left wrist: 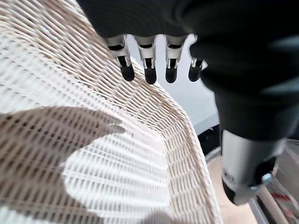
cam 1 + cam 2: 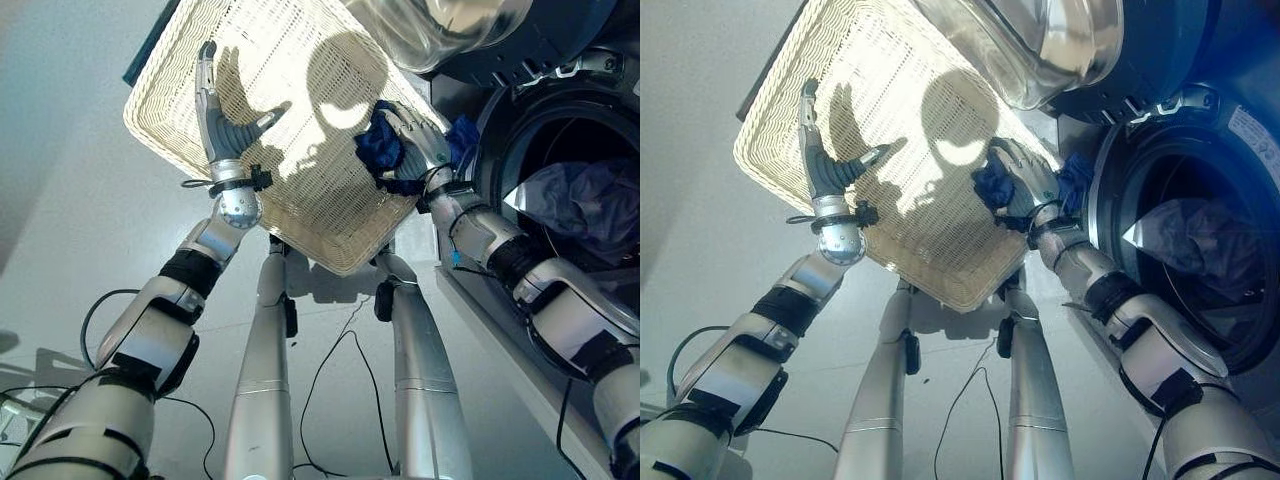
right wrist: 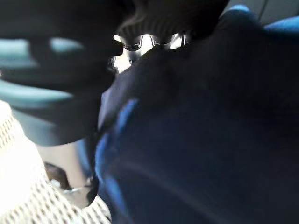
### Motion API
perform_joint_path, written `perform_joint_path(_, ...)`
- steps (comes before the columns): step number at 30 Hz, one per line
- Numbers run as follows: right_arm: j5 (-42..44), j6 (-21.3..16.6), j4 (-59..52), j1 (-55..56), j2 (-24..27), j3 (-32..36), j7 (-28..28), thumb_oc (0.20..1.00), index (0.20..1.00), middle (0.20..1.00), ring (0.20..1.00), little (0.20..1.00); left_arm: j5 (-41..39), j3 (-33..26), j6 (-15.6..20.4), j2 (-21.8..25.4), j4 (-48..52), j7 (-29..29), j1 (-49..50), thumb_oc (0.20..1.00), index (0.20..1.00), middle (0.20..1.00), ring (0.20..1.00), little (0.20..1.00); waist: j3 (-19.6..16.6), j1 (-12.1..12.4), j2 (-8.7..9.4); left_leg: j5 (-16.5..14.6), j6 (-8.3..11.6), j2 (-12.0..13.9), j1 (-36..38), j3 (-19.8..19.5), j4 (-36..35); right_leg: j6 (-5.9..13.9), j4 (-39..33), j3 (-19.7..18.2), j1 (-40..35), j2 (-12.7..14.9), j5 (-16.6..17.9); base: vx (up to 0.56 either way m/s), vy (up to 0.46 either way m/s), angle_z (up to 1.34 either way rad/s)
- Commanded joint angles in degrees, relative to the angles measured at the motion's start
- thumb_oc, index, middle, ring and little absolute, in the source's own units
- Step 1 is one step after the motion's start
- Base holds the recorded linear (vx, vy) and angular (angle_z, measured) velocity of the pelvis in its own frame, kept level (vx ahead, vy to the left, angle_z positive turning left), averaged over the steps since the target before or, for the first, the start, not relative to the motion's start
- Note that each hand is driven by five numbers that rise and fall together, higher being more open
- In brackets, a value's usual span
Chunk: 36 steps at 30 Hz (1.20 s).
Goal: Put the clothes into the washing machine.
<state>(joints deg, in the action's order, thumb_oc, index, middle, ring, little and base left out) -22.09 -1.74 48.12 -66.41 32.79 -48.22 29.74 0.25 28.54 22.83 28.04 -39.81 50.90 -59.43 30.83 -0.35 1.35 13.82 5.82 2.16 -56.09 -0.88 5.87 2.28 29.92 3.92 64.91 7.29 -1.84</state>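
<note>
Right hand (image 2: pixel 420 140) lies open on a dark blue cloth (image 2: pixel 382 148); left hand (image 2: pixel 222 125) hangs open over our wicker basket (image 2: pixel 300 60), pale floor (image 2: pixel 60 200) underneath.

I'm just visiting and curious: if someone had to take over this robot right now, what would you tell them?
Left hand: open, fingers straight, over the basket, holding nothing.
Right hand: open on a blue cloth at the basket's edge next to the washer.
Done: the washer door is open and some clothes lie in the drum.
Left: carry the blue cloth across into the drum and let go.
</note>
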Motion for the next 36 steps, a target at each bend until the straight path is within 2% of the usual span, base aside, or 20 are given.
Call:
perform_joint_path(1,-2.7,4.3,4.3,-1.2,1.9,-1.5,-2.3,1.0,1.0,1.0,1.0,1.0,-1.6,-1.9,2.3,-1.3,-0.5,0.8,-1.7,1.0,1.0,1.0,1.0,1.0,-1.0,-0.8,-3.65,-6.7,0.57,-2.1,-2.9,2.5,9.3,6.53,-14.4,2.4,-4.0,-2.0,11.6,0.02,-0.015,0.05)
perform_joint_path(2,-3.6,6.1,6.5,-1.5,1.6,-1.8,-3.2,1.0,1.0,1.0,1.0,1.0,-1.7,-1.4,2.6,-1.2,-0.9,0.8,-2.0,1.0,1.0,1.0,1.0,1.0,-1.0,-0.6,-3.74,-6.8,0.45,-2.2,-3.1,2.4,9.4,6.53,-14.4,2.5,-3.7,-2.0,11.7,0.02,-0.016,0.05)
perform_joint_path(5,-6.7,7.8,10.4,-2.0,1.2,-2.5,-5.6,1.0,1.0,1.0,1.0,1.0,-1.9,-1.0,3.0,-1.3,-1.3,0.7,-2.5,1.0,1.0,1.0,1.0,1.0,-1.0,-0.4,-4.01,-6.6,0.32,-2.3,-3.2,2.4,9.1,6.46,-14.5,2.6,-3.6,-2.0,11.9,0.02,-0.007,0.05)
perform_joint_path(11,-13.1,7.8,12.6,-1.5,1.1,-3.5,-8.9,1.0,1.0,1.0,1.0,1.0,-1.4,-1.2,3.1,-1.5,-0.6,1.1,-1.7,1.0,1.0,1.0,1.0,1.0,-1.0,-0.2,-3.85,-6.5,0.12,-2.4,-3.3,2.4,9.3,6.31,-14.3,2.7,-3.5,-2.2,12.0,0.01,-0.002,0.02)
perform_joint_path(12,-14.1,7.6,12.5,-1.5,1.4,-3.7,-9.5,0.784,0.784,0.784,0.784,0.784,-1.3,-1.2,3.2,-1.4,-0.5,1.1,-1.6,1.0,1.0,1.0,1.0,1.0,-1.0,-0.2,-3.74,-6.5,0.12,-2.4,-3.4,2.4,9.3,6.29,-14.2,2.7,-3.4,-2.2,12.0,0.0,0.0,0.0)
perform_joint_path(13,-14.3,7.4,12.5,-1.5,1.4,-3.7,-9.7,0.693,0.693,0.693,0.693,0.693,-1.3,-1.2,3.2,-1.3,-0.5,1.0,-1.6,1.0,1.0,1.0,1.0,1.0,-1.0,-0.2,-3.7,-6.5,0.1,-2.4,-3.4,2.4,9.3,6.28,-14.2,2.7,-3.4,-2.2,12.0,0.0,0.0,0.0)
perform_joint_path(14,-15.0,7.1,12.7,-1.3,1.6,-3.9,-10.3,0.529,0.529,0.529,0.529,0.529,-1.3,-1.3,3.3,-1.2,-0.5,1.0,-1.5,1.0,1.0,1.0,1.0,1.0,-1.0,-0.2,-3.6,-6.5,0.07,-2.4,-3.3,2.4,9.4,6.27,-14.2,2.7,-3.4,-2.3,12.0,0.0,0.0,0.0)
perform_joint_path(15,-15.9,6.4,12.7,-0.8,1.7,-4.2,-10.9,0.2,0.2,0.2,0.2,0.2,-1.2,-1.5,3.4,-1.1,-0.3,0.9,-1.3,1.0,1.0,1.0,1.0,1.0,-1.0,-0.2,-3.44,-6.4,0.1,-2.3,-3.3,2.3,9.4,6.29,-14.2,2.7,-3.5,-2.3,12.0,0.0,0.0,0.0)
perform_joint_path(20,-17.2,5.5,12.4,0.2,2.0,-4.3,-11.5,0.2,0.2,0.2,0.2,0.2,-1.0,-1.6,2.9,-1.0,-0.2,1.1,-1.2,1.0,1.0,1.0,1.0,1.0,-1.0,-0.4,-3.03,-6.4,0.1,-2.2,-3.1,2.3,9.4,6.3,-14.2,2.6,-3.7,-2.5,12.1,0.0,0.0,0.0)
perform_joint_path(31,-16.8,4.7,11.4,1.5,2.2,-3.5,-8.8,0.2,0.2,0.2,0.2,0.2,-1.4,-2.4,3.2,-0.7,-0.4,1.0,-0.8,1.0,1.0,1.0,1.0,1.0,-1.0,-0.9,-2.69,-6.3,0.19,-2.0,-3.0,2.1,9.1,6.31,-14.6,2.2,-3.6,-2.7,12.4,0.0,0.0,0.0)
perform_joint_path(34,-14.6,4.4,11.0,1.5,2.2,-3.1,-8.2,0.2,0.2,0.2,0.2,0.2,-1.4,-2.4,3.1,-0.9,-0.5,1.1,-0.9,1.0,1.0,1.0,1.0,1.0,-1.0,-1.0,-2.72,-6.3,0.21,-2.1,-3.0,2.1,9.2,6.33,-14.6,2.1,-3.6,-2.6,12.5,0.0,0.0,0.0)
perform_joint_path(36,-7.7,4.3,10.2,1.6,2.2,-2.1,-8.3,0.2,0.2,0.2,0.2,0.2,-1.3,-2.6,3.3,-1.1,-0.4,1.3,-0.7,1.0,1.0,1.0,1.0,1.0,-1.0,-1.0,-2.8,-6.2,0.24,-2.1,-3.0,2.2,9.1,6.31,-14.7,2.1,-3.6,-2.6,12.5,0.0,0.0,0.0)
